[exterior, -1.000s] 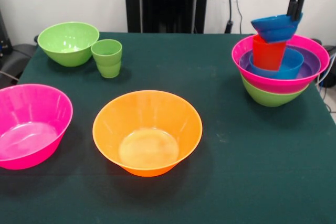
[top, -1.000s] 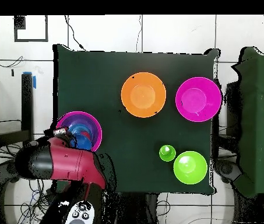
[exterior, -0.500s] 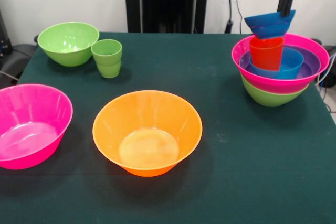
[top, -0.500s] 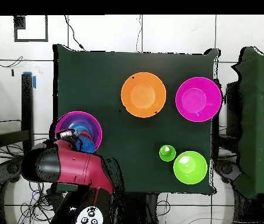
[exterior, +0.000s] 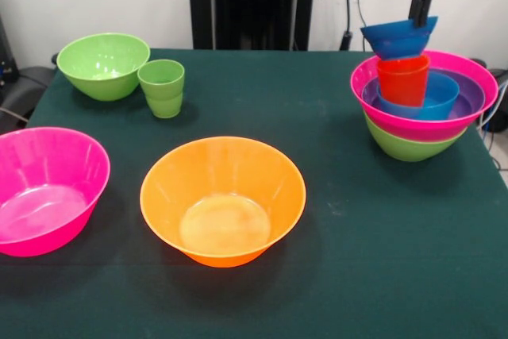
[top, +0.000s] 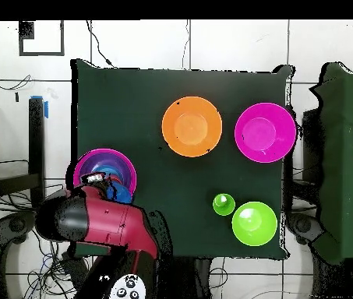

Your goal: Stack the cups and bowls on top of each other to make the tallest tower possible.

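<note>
step: I'm holding small blue bowl (exterior: pixel 398 37), jaws clamped on rim, over orange-red cup (exterior: pixel 402 79) | next: seating it level on tower (exterior: pixel 423 121)

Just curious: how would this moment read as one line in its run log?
pincer: shut on blue bowl | bowl: lifted above red cup | tower: standing | green cup: loose
</note>
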Robot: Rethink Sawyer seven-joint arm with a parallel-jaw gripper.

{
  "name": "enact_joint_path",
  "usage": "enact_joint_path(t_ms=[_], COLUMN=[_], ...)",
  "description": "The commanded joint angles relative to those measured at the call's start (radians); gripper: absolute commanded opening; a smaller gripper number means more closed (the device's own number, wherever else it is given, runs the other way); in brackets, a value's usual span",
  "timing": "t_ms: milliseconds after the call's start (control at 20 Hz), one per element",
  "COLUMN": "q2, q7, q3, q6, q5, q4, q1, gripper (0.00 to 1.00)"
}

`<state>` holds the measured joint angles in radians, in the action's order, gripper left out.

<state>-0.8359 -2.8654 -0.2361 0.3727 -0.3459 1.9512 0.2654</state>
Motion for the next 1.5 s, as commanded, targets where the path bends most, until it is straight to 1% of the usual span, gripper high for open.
enact_joint_path(t_ms=[50, 450, 850, 1050, 1300, 1500], q2=[0.031, 0.070, 0.125, 0.135, 0.136, 0.160], q7=[-0.024, -0.023, -0.046, -0.063, -0.075, -0.070], q3=[0.087, 0.140, 0.176, 0.199, 0.213, 0.225], q6=[0.060, -0.028, -0.118, -0.144, -0.151, -0.179], q5=[0.028, 0.020, 0.022, 0.010, 0.002, 0.009], q4=[0.087, 0.109, 0.095, 0.096, 0.096, 0.079], q1=[-0.024, -0.055, -0.068, -0.071, -0.069, -0.077], gripper=[0.00, 0.00, 0.00, 0.00, 0.00, 0.00])
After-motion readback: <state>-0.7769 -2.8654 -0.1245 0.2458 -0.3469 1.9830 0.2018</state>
